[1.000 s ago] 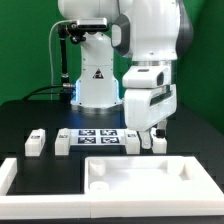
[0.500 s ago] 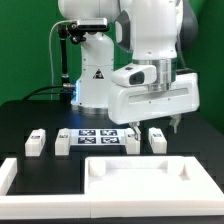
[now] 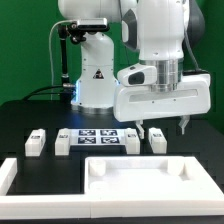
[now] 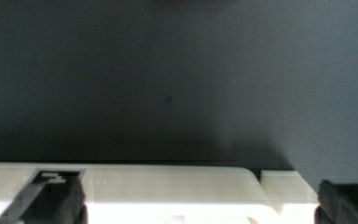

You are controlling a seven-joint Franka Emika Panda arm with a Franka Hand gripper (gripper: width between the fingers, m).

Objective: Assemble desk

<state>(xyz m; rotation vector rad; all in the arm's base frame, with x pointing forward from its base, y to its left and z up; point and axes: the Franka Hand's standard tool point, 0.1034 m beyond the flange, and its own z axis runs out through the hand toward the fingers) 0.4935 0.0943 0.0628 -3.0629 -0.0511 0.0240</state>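
While the hand [image 3: 165,122] hovers, the tabletop [image 3: 140,170] (rim up) lies apart, lower.

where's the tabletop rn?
Exterior view: the tabletop lies flat at the front of the table, towards the view's right, with the marker board and the rightmost leg just behind it.

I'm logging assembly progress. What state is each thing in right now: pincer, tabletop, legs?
pincer: open, holding nothing.
tabletop: lying flat, rim up, no legs fitted.
first leg from the exterior view's left: loose, unattached.
second leg: loose, unattached.
third leg: loose, unattached.
fourth leg: loose, unattached.
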